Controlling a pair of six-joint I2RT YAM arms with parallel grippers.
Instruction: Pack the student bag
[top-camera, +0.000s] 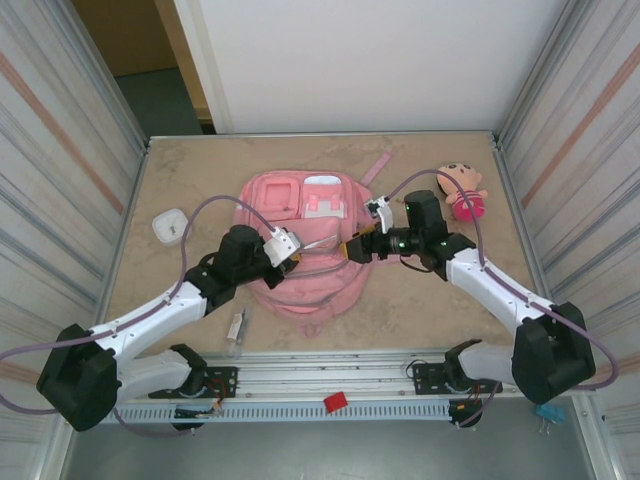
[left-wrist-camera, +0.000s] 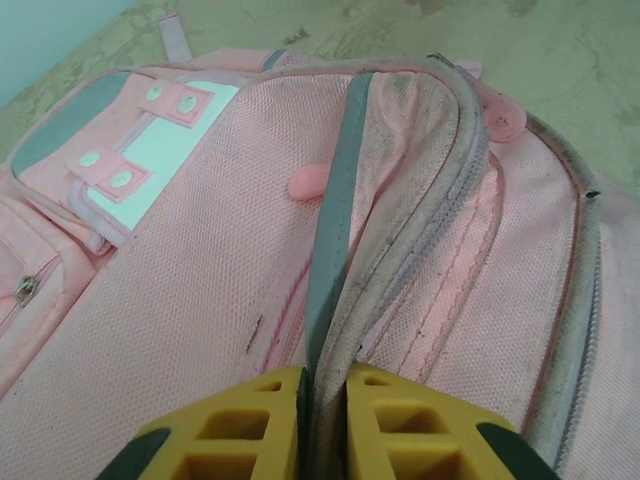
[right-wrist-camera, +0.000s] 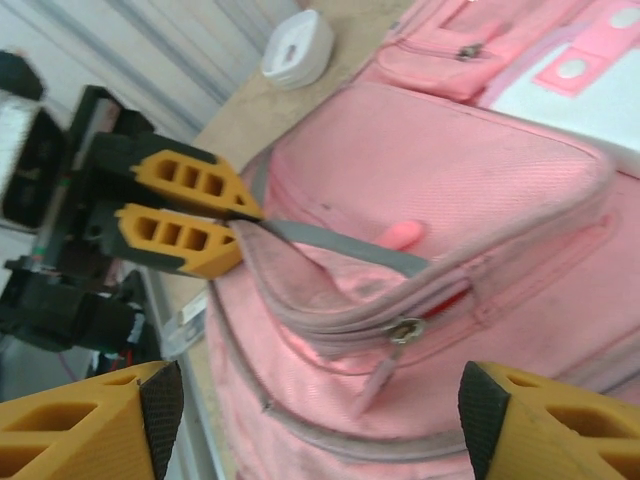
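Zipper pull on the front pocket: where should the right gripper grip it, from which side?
Probably the pink tab hanging free below the slider: it sticks out toward the open right gripper, so come straight in; left gripper pins the pocket edge.

- Left arm (top-camera: 150, 320): white links, black joints, purple cable.
- Right arm (top-camera: 490, 285): the same white, black and purple.
- Left gripper (left-wrist-camera: 325, 385): yellow fingers (left-wrist-camera: 250, 425), cut-out cells, dark edges.
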